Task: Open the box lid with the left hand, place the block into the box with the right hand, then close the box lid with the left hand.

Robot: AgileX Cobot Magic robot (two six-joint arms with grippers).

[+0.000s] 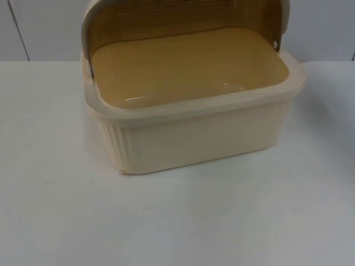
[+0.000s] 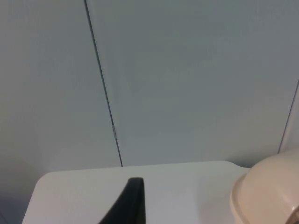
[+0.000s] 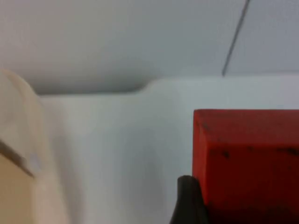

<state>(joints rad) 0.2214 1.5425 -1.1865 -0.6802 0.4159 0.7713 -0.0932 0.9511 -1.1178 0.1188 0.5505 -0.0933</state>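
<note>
1 cream ribbed plastic box [image 1: 194,130] mid white bench [image 1: 55,210], amber lid [image 1: 183,22] up | 1 red square block [image 3: 247,163] against right gripper [image 3: 189,200] fingertip, grip state unclear | left gripper [image 2: 128,203] beside box, state unclear

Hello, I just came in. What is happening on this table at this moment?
A cream box sits on the white table with its lid swung open and nothing inside. The right claw is right beside a red block, next to the box. The left claw waits over the table near the box, holding nothing.
</note>
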